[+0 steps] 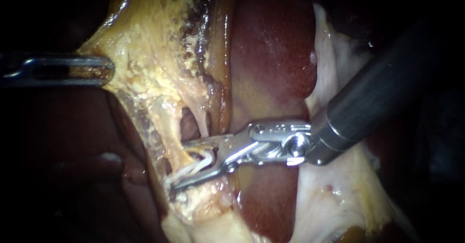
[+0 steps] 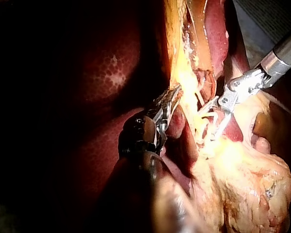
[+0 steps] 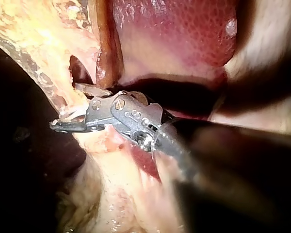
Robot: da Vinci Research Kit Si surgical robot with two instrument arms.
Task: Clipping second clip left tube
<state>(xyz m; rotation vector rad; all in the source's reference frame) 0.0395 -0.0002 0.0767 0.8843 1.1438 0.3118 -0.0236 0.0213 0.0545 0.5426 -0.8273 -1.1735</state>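
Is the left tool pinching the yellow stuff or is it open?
Shut on it: the left instrument has both jaws pressed on the edge of the yellow tissue, with no gap showing between them.

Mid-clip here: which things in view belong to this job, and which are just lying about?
In the job:
right instrument
white clip
tube at that instrument's tip
left instrument, jaws shut on yellow tissue

Just there:
liver
pale tissue under the right shaft
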